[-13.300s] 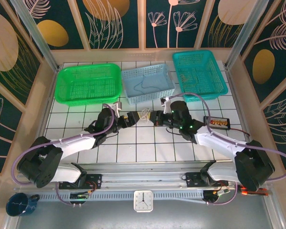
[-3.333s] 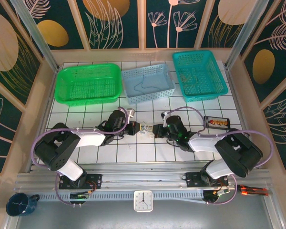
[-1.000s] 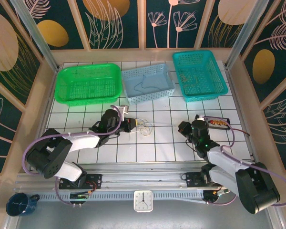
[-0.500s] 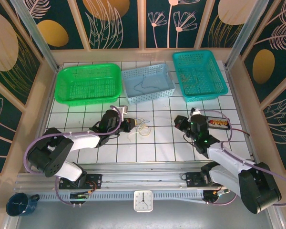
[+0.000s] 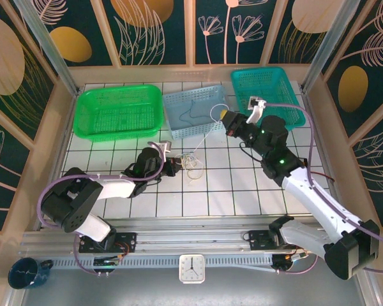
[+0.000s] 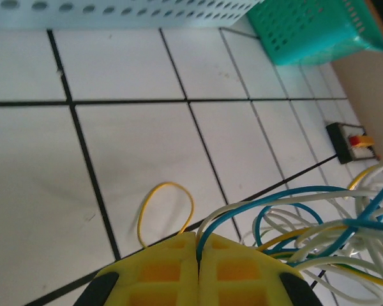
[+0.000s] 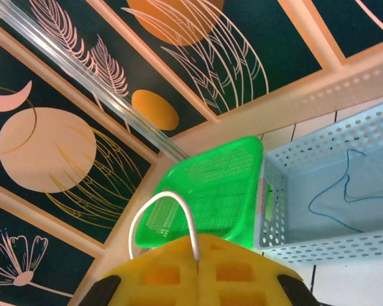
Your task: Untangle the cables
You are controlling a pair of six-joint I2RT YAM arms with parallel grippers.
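Cables [image 5: 191, 163]: thin blue, yellow and white wires, a small bunch on the white tiled tabletop [image 5: 217, 191], near the light blue plastic basket [image 5: 185, 132].
My left tool [image 5: 173, 167]: low by the bunch, pinched shut on its wires.
My right tool [image 5: 225, 118]: up high, pinched shut on one white wire [image 5: 208, 136].

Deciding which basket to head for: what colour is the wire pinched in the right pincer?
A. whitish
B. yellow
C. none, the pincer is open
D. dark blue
A: in the right wrist view the right pincer is shut on a whitish wire that loops up out of it.
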